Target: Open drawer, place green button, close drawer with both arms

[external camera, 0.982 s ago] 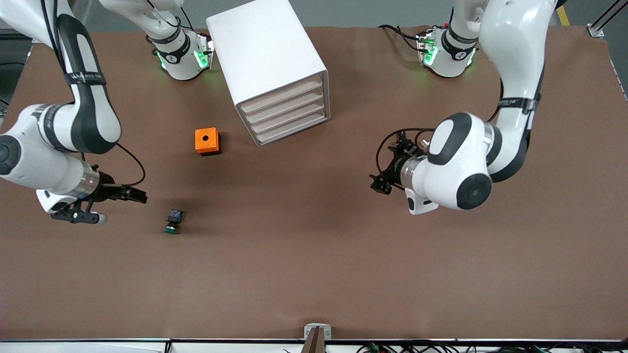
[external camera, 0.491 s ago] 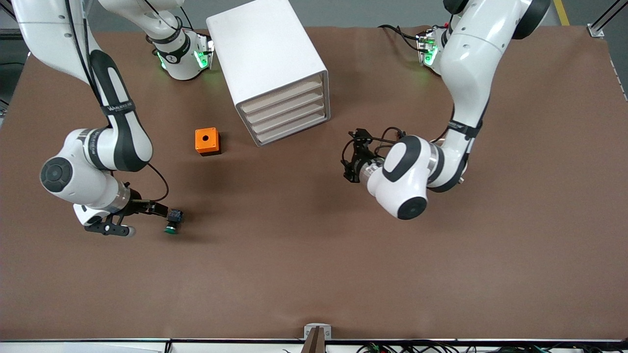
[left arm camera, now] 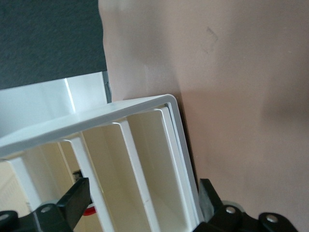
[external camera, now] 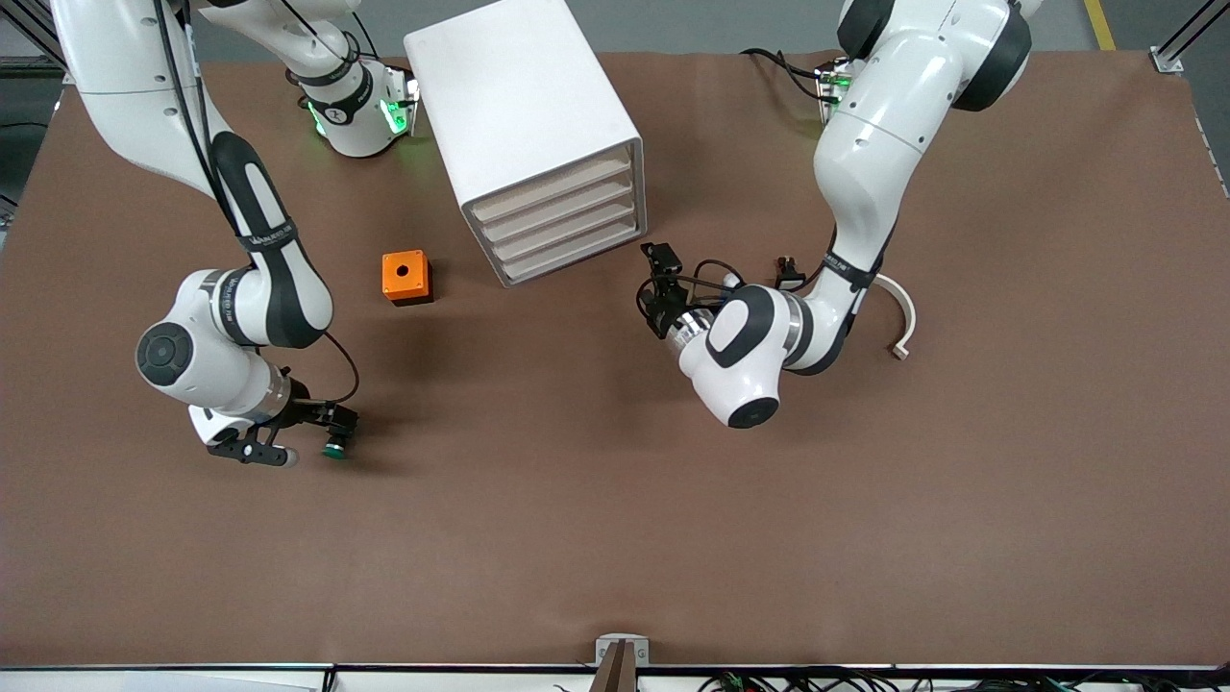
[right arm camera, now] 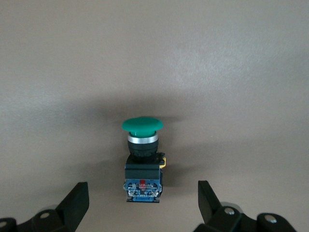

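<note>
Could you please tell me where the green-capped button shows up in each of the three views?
Front view: button on the brown table, at the open right gripper.
Right wrist view: button between the fingers.
Left wrist view: not in it.
Shared landmark: right gripper.

Illumination even and bright, from overhead. Soft, diffuse shadows lie on the brown surface (external camera: pixel 596 519) under both arms and beside the cabinet (external camera: pixel 528 125). No glare noted. Front view sharp throughout. Wrist views dimmer, slightly soft; the button (right arm camera: pixel 142 159) casts a broad blurred shadow.
</note>
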